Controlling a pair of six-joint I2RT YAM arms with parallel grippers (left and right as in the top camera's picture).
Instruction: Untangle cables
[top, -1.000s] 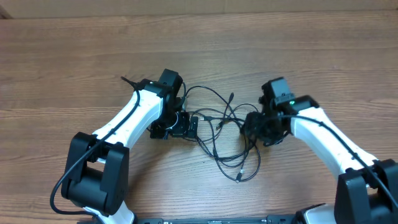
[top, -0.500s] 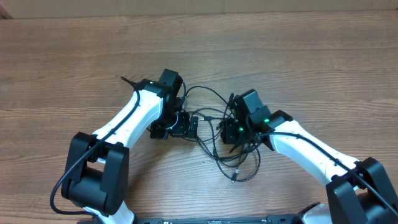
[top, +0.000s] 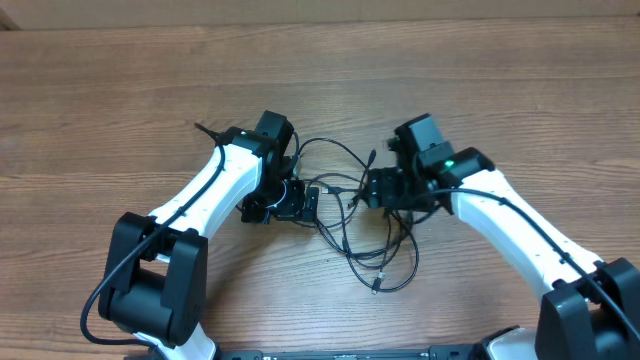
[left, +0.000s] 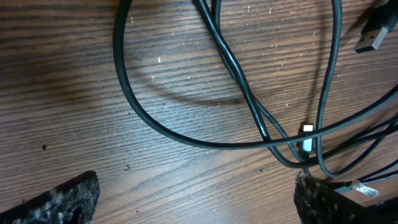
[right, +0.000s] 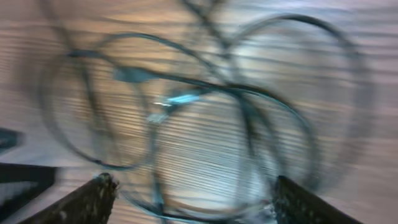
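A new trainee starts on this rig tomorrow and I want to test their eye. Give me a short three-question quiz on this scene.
1. True or false: the cables lie on the table between the two arms.
2. The left gripper is: A open, B shut on a cable, C out of view.
3. Which view shows a silver-tipped plug at its top right corner?
Key: 1 true; 2 A; 3 left wrist.

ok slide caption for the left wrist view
Open left jaws over looped black cables on a wooden table, USB plug top right
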